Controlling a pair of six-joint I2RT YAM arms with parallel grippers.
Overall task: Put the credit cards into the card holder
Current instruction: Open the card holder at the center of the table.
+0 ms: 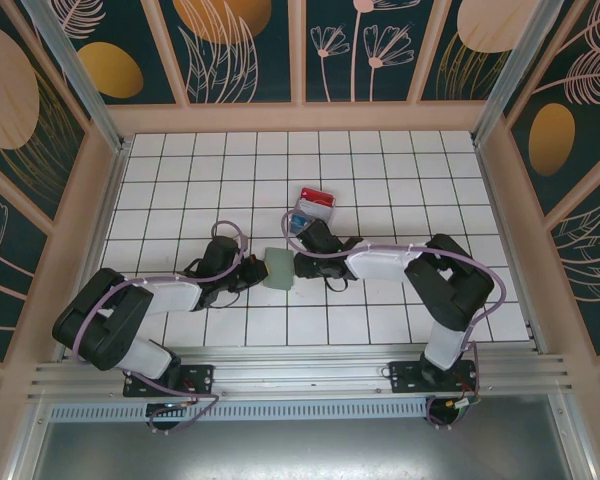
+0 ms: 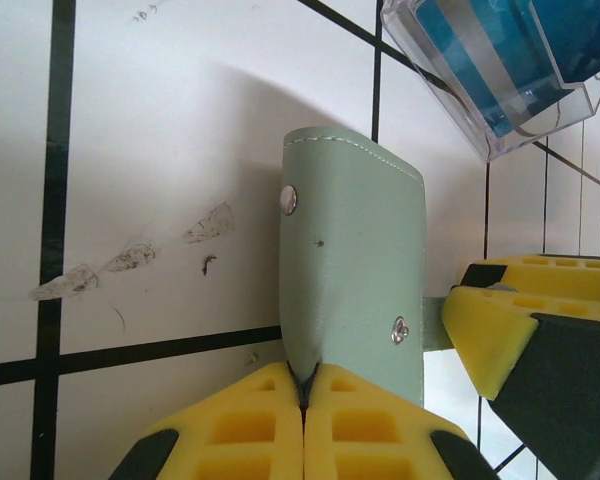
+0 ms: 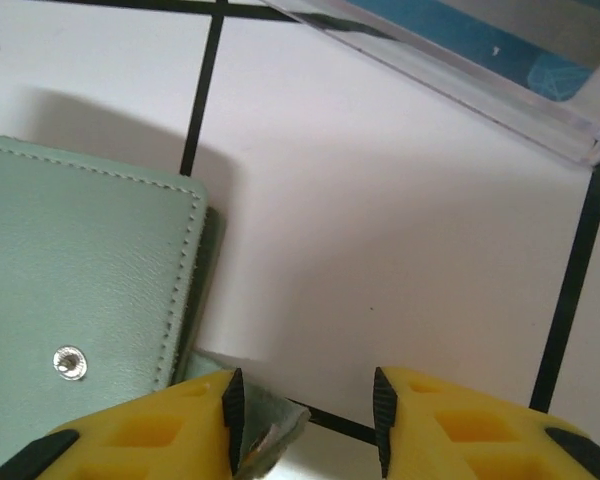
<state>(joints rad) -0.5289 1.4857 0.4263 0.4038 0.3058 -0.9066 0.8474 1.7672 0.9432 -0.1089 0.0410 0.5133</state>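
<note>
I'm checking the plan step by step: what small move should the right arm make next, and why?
Probably nudge the right gripper toward the card holder and close on its free edge to pull it open. The left gripper is shut on one edge of the holder, the right one stands open beside it, and the credit cards lie in the clear tray.
</note>
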